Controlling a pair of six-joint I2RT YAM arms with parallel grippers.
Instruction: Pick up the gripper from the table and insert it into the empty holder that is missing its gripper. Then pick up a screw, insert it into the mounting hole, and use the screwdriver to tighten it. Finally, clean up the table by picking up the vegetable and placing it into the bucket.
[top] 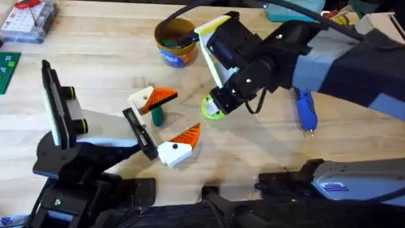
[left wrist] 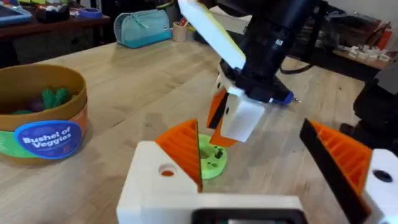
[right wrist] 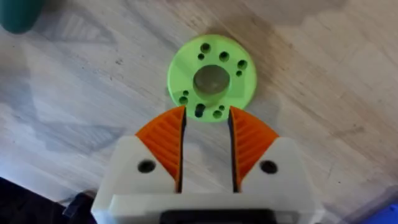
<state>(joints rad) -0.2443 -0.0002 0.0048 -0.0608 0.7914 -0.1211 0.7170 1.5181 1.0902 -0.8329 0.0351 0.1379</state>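
Observation:
A lime-green disc (top: 213,109) with several holes lies flat on the table (top: 95,63). My right gripper (top: 218,100) hangs straight over its near edge, the orange pads (right wrist: 166,140) open a narrow gap, nothing between them. In the right wrist view the disc (right wrist: 211,78) sits just past the right gripper (right wrist: 208,115). My left gripper (top: 181,114) stands wide open low over the table, a dark green vegetable (top: 155,116) beneath it. The blue-handled screwdriver (top: 306,109) lies right of the disc. The yellow-orange bucket (top: 177,43) at the back holds green vegetables.
A clear parts box (top: 28,19) sits at the back left corner, with a green board (top: 7,69) below it. A black upright part of my left arm rises at the left. A teal pouch (left wrist: 142,28) lies at the far table edge.

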